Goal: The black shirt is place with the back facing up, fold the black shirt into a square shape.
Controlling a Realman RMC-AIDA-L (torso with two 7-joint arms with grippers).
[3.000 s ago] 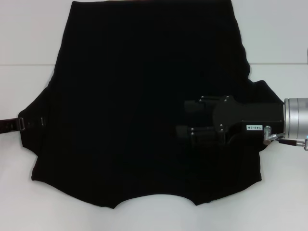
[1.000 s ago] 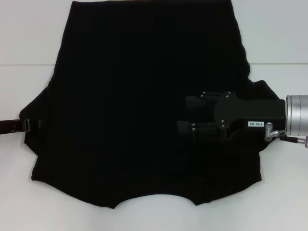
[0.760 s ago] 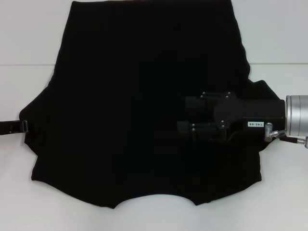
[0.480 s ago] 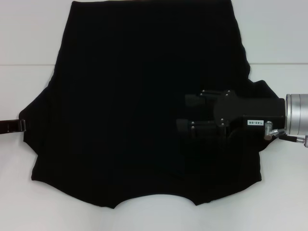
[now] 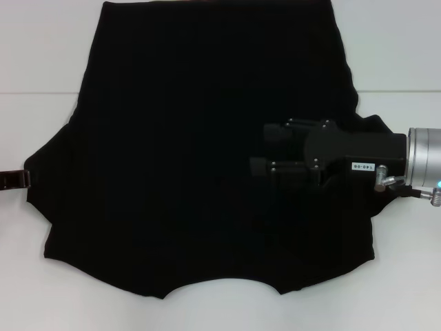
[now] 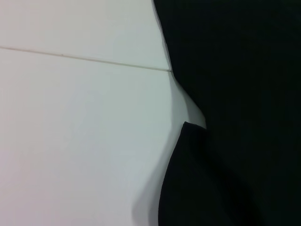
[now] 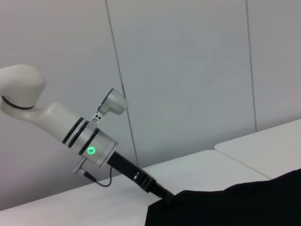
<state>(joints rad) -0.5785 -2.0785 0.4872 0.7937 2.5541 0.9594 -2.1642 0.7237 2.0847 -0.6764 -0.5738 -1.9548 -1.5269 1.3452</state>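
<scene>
A: The right hand (image 5: 265, 148) reaches in from the right in the head view, hovering over the right-hand part of the black shirt (image 5: 193, 138). Its two fingers show a gap between them, so I'd call it open, with nothing visibly in it.

B: And the left hand (image 5: 26, 179)?

A: Just a dark sliver at the shirt's left sleeve edge. I cannot tell how its fingers stand. The shirt lies spread flat on the white worktop (image 5: 41, 55), plain side up, hem far, sleeves out left and right.

B: Left wrist view?

A: Only the shirt's edge (image 6: 235, 117) against the worktop (image 6: 70, 141), one flap lying slightly raised. No fingers there.

B: Right wrist view?

A: It looks across at the left arm, whose hand (image 7: 165, 197) meets the shirt's margin (image 7: 225, 207); the grip itself is hidden.

B: So how should the fold go?

A: My guess is a sleeve-side fold inward. Each hand should pinch a single clean edge, lift low, carry it straight across, and lay it down without dragging the cloth beneath, keeping the folded edge parallel to the side seam.
</scene>
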